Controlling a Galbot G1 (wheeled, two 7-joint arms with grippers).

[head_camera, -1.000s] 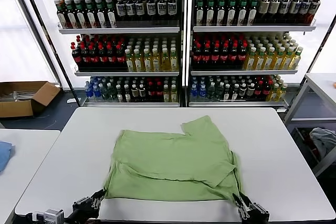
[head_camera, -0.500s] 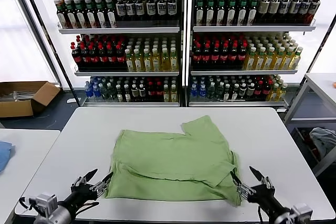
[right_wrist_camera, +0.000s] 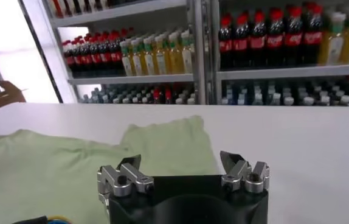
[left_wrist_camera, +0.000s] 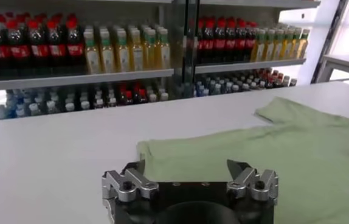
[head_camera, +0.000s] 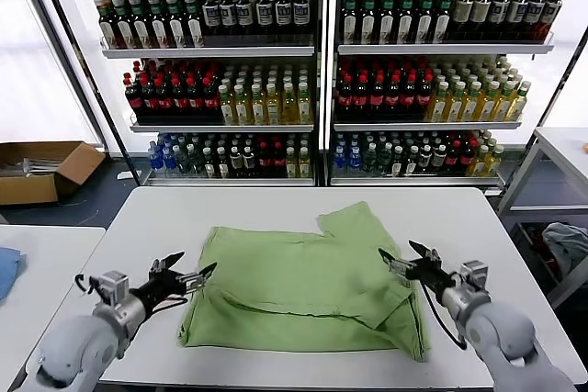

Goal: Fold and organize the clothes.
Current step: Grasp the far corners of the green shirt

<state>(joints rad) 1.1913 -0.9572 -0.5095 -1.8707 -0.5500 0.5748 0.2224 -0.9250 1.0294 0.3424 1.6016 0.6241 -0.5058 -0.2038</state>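
A light green shirt point(head_camera: 308, 286) lies partly folded on the white table point(head_camera: 478, 227), its lower part doubled over and one sleeve point(head_camera: 354, 219) sticking out toward the shelves. No collar or chest print shows. My left gripper point(head_camera: 184, 275) is open and empty just off the shirt's left edge. My right gripper point(head_camera: 404, 259) is open and empty over the shirt's right edge. The shirt also shows in the left wrist view point(left_wrist_camera: 272, 146) beyond the open left gripper point(left_wrist_camera: 186, 165), and in the right wrist view point(right_wrist_camera: 71, 164) beyond the open right gripper point(right_wrist_camera: 179, 162).
Shelves of bottles point(head_camera: 322, 71) stand behind the table. A cardboard box point(head_camera: 41, 170) sits on the floor at the far left. A second table with a blue cloth point(head_camera: 7, 271) is on the left. Another table point(head_camera: 565, 149) stands at the right.
Both grippers have moved from the table's near edge to the shirt's left and right sides. The shirt's near fold has shifted slightly.
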